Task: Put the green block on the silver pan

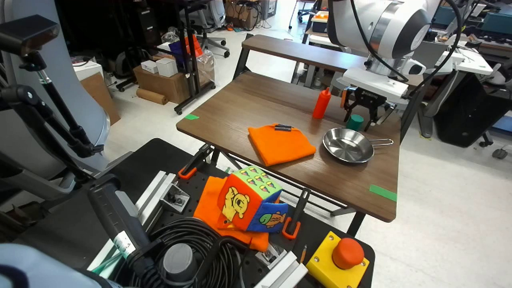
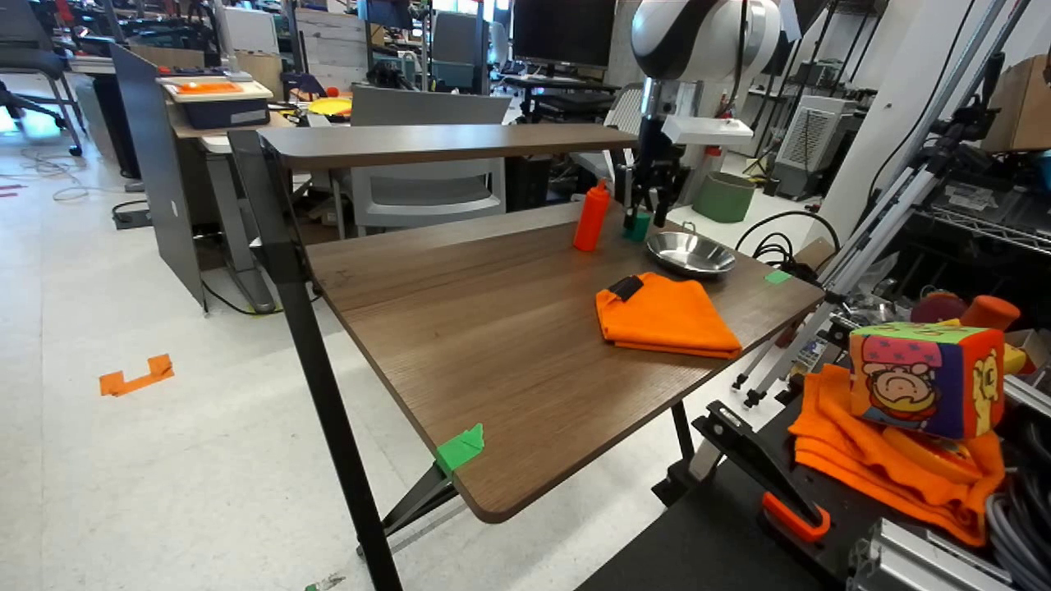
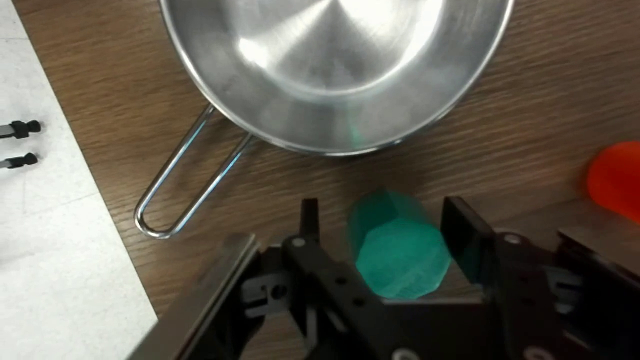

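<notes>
The green block (image 1: 354, 122) stands upright on the wooden table, close beside the silver pan (image 1: 347, 145). My gripper (image 1: 357, 124) is open, pointing down, with its fingers on either side of the block. In the wrist view the green block (image 3: 402, 255) lies between the two fingers of the gripper (image 3: 381, 204). There is a gap at the left finger; the block is close to the right finger, and I cannot tell if they touch. The silver pan (image 3: 340, 100) is empty, with its wire handle toward the table edge. The block (image 2: 637, 227) and pan (image 2: 691, 254) also show in an exterior view.
A red-orange bottle (image 1: 321, 104) stands beside the block, on the side away from the pan handle. A folded orange cloth (image 1: 282, 146) with a dark clip lies beside the pan. A raised shelf (image 1: 304, 52) runs along the table's back. Green tape (image 1: 383, 192) marks table corners.
</notes>
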Controlling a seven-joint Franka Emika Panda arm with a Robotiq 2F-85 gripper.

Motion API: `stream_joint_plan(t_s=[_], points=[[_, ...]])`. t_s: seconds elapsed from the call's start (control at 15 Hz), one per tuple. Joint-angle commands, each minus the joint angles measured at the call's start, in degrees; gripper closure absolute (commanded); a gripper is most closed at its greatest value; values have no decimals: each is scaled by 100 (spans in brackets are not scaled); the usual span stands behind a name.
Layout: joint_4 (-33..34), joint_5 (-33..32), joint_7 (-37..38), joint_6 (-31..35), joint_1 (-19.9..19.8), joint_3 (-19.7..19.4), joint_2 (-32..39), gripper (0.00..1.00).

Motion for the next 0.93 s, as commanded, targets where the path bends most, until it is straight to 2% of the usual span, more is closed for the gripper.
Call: stream_joint_plan(t_s=[0.0, 0.13, 0.27, 0.53, 0.87], points=[[318, -187, 140, -50, 31, -14, 168, 66], [414, -217, 152, -39, 49, -30, 221, 80], [351, -191, 39, -75, 7, 34, 105, 81], [-388, -156, -247, 281, -17, 135, -652, 81], [-1536, -45, -481, -459, -131, 228, -1924, 81]])
